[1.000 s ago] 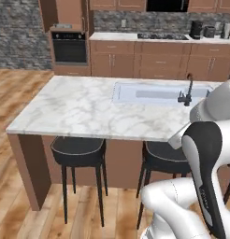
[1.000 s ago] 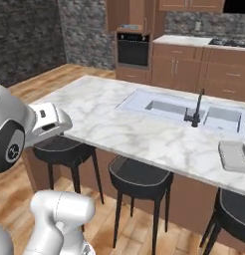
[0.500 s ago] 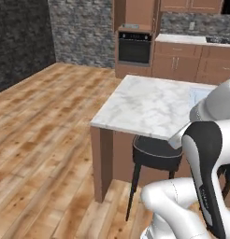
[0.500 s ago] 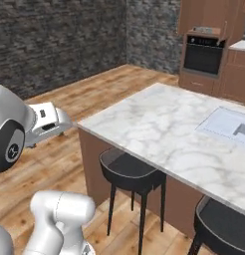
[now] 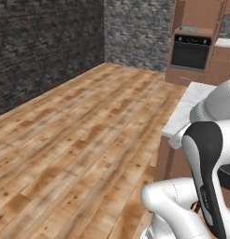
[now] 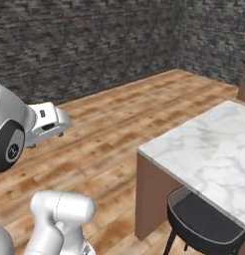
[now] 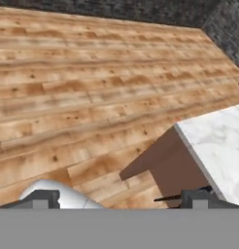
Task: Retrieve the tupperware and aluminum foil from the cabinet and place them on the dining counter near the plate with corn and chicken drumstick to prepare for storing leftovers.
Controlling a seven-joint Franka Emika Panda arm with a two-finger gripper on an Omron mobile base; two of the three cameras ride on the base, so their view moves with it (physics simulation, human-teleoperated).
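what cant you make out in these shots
- Dining counter: right base view's right edge cuts it off, so its far end stays unseen.
- Stool: partly hidden under the counter there.
- Oven: left base view, too distant for detail.
- Gripper: hand view, fingertips mostly cropped at the bottom.

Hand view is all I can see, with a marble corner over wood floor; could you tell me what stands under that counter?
Observer: A black round stool is tucked beneath the dining counter, close behind its brown end panel, as the right base view has it.
Operator: Thank you. Is there anything beyond the counter's far end?
Observer: Yes, the left base view has a black wall oven built into brown cabinetry, against the grey stone wall.
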